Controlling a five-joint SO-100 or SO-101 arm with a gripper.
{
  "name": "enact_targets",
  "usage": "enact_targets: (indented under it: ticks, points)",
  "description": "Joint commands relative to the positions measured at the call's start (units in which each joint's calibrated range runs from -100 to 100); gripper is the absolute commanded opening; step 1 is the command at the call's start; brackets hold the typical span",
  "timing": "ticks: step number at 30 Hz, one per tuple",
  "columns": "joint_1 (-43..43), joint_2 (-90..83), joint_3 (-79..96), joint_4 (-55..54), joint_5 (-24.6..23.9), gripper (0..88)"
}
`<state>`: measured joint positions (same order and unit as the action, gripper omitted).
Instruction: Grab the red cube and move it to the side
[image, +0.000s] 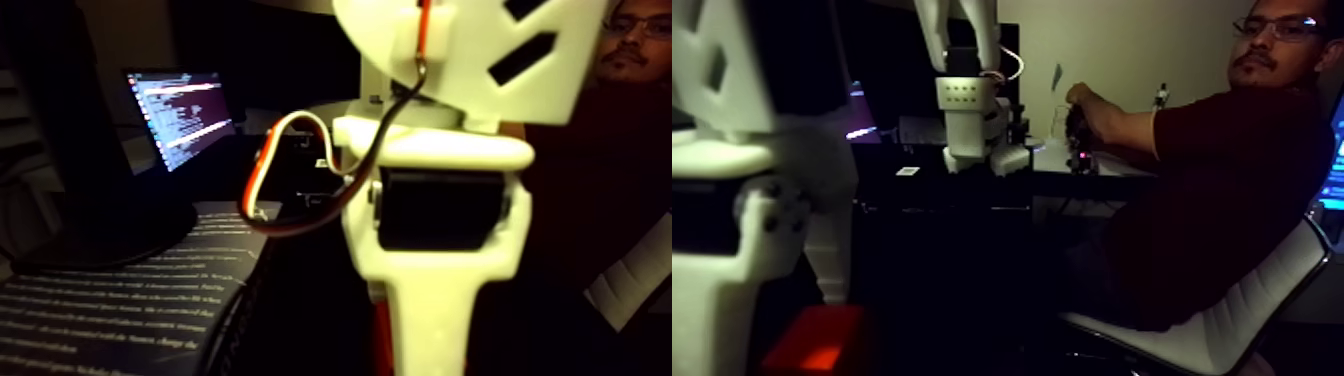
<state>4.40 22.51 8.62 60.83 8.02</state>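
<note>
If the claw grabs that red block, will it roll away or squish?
Probably neither. The red cube shows flat faces and straight edges, so it should sit still, not roll. It looks solid, so it likely won't squish. Its faces look smooth and plain, so it might slip a little in the claw. The picture is too dark and blurry to be sure.

Low side-by-side pair, close behind arm (440, 230)

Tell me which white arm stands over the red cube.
The large near arm, right beside the red cube; the smaller arm stands far back by the person.
</note>
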Motion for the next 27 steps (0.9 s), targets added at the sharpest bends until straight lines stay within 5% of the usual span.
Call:
enact_targets:
  ticks: [1, 27]
  points:
    - [-0.40, -0.15, -1.86, 0.40, -0.01, 31.3]
    - [-2.57, -0.49, -1.14, 0.49, -0.01, 24.9]
